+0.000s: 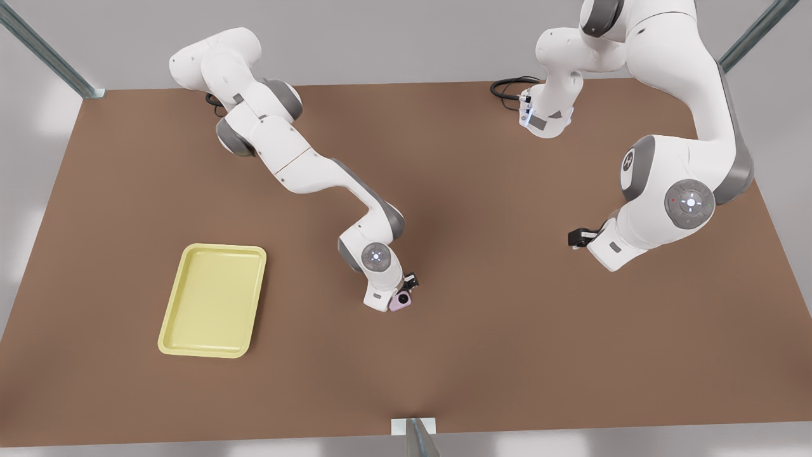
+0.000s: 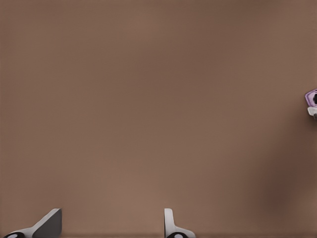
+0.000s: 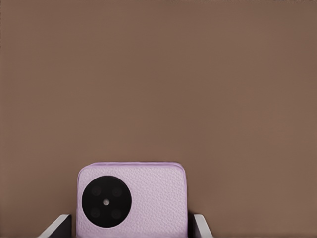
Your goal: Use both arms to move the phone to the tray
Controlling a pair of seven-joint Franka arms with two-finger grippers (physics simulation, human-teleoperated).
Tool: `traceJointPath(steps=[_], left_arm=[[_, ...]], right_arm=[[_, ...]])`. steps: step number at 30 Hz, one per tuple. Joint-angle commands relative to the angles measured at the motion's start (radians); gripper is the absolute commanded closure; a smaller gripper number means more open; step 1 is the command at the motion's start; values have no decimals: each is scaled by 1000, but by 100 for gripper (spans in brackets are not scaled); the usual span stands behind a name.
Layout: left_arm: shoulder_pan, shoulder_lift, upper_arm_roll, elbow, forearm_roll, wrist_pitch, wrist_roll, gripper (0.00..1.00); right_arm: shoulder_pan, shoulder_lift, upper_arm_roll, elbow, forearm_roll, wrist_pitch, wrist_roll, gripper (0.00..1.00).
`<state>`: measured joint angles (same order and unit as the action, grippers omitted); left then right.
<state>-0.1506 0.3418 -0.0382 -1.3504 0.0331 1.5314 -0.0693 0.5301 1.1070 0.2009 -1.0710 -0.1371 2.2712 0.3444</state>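
The pale pink phone (image 1: 401, 302) with its black camera circle is near the table's middle, between the fingers of my right gripper (image 1: 406, 291). In the right wrist view the phone (image 3: 143, 193) nearly fills the gap but a strip of table shows between it and the left finger, so the right gripper (image 3: 131, 225) is not yet shut on it. My left gripper (image 1: 576, 238) hangs open over bare table on the front view's right, well apart from the phone. Its own view shows the left gripper (image 2: 111, 229) with nothing between the fingers and the phone (image 2: 312, 97) far off. The pale yellow tray (image 1: 212, 298) lies on the front view's left.
The brown table (image 1: 507, 355) stretches wide between the phone and the tray. A black cable (image 1: 507, 86) loops at the far edge near the arm base. Metal frame posts stand at the back corners, and a bracket (image 1: 413, 428) sits at the front edge.
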Motion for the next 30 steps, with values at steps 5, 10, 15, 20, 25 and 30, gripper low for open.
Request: traceJointPath(steps=[5, 10, 15, 20, 25, 30], left_arm=[[-1, -1, 0, 0, 1, 0, 8, 0], [-1, -3, 0, 0, 1, -2, 8, 0], [-1, -3, 0, 0, 1, -2, 8, 0], [-1, -4, 0, 0, 1, -2, 6, 0], [-3, -6, 0, 0, -1, -3, 6, 0], [-3, -7, -2, 0, -1, -4, 5, 0]], right_arm=[[-1, -16, 0, -32, 2, 4, -5, 7], [2, -19, -1, -30, 2, 4, -4, 13], [2, -18, -1, -32, 2, 4, -5, 16], [2, -19, -1, -30, 2, 4, -5, 20], [2, -29, -3, -35, 2, 2, -7, 21], [-13, -128, -9, -138, 7, 4, -28, 21]])
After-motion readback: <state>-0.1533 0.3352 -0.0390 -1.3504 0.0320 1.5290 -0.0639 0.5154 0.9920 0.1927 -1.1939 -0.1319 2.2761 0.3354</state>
